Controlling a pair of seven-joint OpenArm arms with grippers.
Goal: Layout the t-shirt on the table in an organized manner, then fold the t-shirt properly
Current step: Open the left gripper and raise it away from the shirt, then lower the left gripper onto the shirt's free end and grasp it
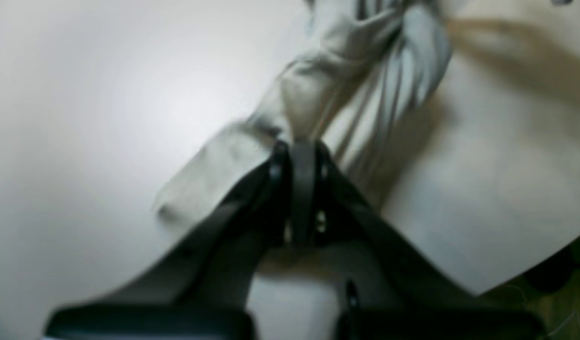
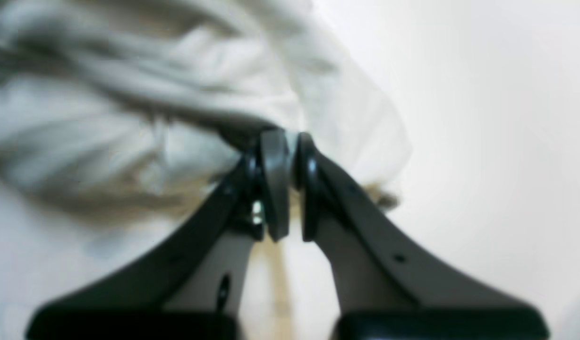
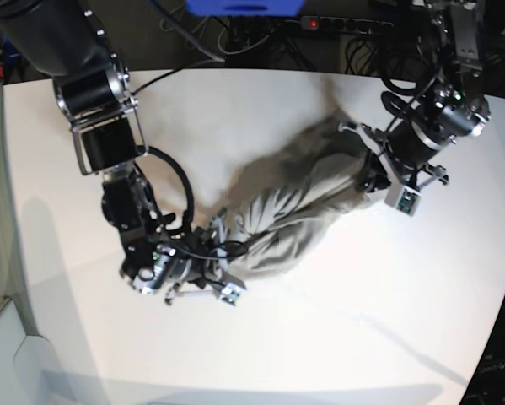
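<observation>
Base view looked steeply down from high above table (image 3: 336, 337), taking in both arms and whole t-shirt (image 3: 294, 211). Left wrist view sat close behind left gripper (image 1: 302, 146), facing along its fingers. Right wrist view likewise behind right gripper (image 2: 283, 151). All three shared bunched cloth.

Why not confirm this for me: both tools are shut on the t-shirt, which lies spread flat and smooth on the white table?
Not quite. The left tool and right tool are shut on the t-shirt, but the base view shows it bunched and twisted between them over the white table, not flat and smooth.
</observation>
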